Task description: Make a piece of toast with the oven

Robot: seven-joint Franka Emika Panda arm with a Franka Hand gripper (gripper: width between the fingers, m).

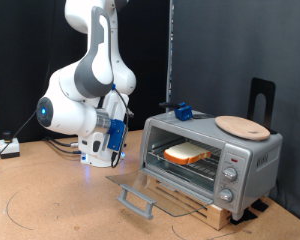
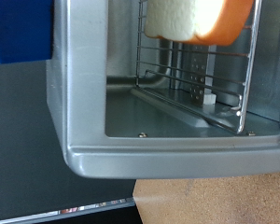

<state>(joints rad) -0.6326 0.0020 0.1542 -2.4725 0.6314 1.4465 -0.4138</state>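
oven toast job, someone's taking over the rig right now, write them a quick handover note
Gripper: not clearly visible in either view; the arm's hand sits to the exterior view's left of the oven, facing its opening.
Toast: lying on the wire rack inside the oven, nothing gripping it.
Oven door: dropped fully open.
Wooden plate: on top of the oven, with nothing on it.
Done: door opened, toast loaded.
Left: door not shut; knobs show no sign of being handled, setting unreadable.

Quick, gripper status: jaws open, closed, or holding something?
Gripper: jaws' state cannot be told; nothing shows between them. It hangs beside the oven, toast on the rack inside.
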